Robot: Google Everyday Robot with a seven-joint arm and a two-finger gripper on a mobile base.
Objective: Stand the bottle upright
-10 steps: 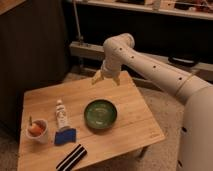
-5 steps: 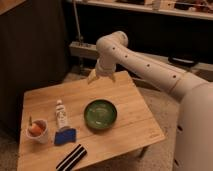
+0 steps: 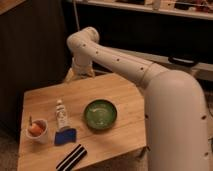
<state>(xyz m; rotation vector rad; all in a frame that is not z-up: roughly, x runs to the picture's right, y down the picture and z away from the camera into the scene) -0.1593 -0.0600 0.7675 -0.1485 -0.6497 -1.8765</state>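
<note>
Farthest left of the green bowl, near the left edge of the wooden surface, stands a white cup with something orange inside. Between that cup and the bowl the bottle stands upright on the surface, its white cap at the top and its darker label band around the middle. It touches neither the cup nor the bowl. A blue pad sits just at the bottle's near side, to the lower left of the bowl. A black object with pale stripes lies nearer the front edge, below and left of the bowl.

The gripper hangs above the far edge of the surface, behind the bowl and slightly to its left, well apart from the bottle. Its fingers are spread apart and hold nothing. The white arm rises from it, bends, and slopes down past the bowl's right side to the robot's body.
</note>
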